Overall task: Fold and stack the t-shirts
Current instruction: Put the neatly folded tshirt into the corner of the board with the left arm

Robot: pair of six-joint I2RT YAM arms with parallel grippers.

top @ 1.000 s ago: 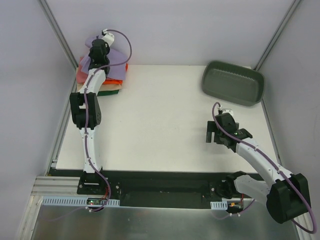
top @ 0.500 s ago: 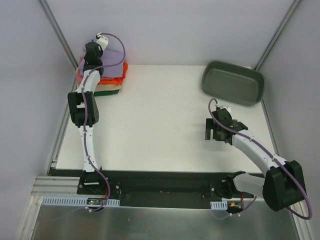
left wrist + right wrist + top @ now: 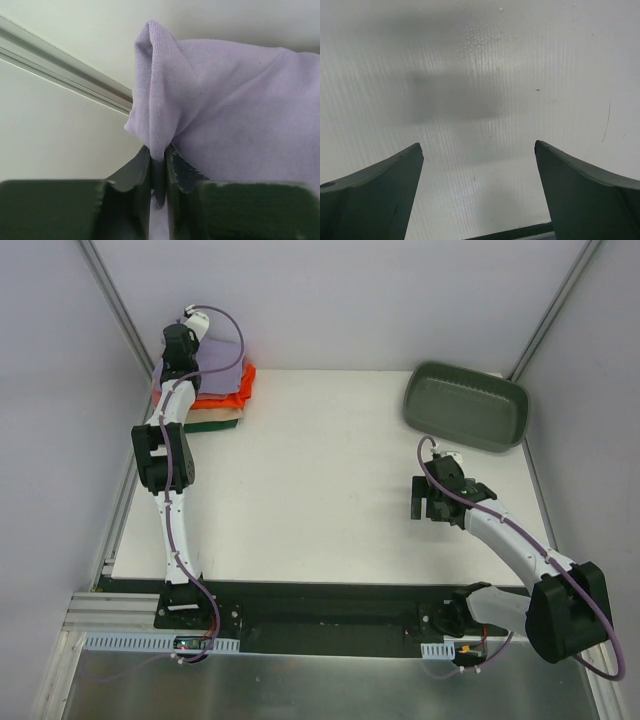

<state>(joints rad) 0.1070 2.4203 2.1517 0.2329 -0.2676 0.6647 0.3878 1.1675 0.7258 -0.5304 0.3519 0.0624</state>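
T-shirts (image 3: 228, 398) stacked at far-left corner of white tabletop (image 3: 320, 490), grey-green tub (image 3: 465, 405) at far right; lavender t-shirt (image 3: 225, 100) topmost, one fold pinched between nearly closed left jaws; right jaws spread wide, holding nothing, above tabletop.

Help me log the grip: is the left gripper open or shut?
Shut on the purple shirt: the left gripper pinches a fold of the cloth between its jaws.
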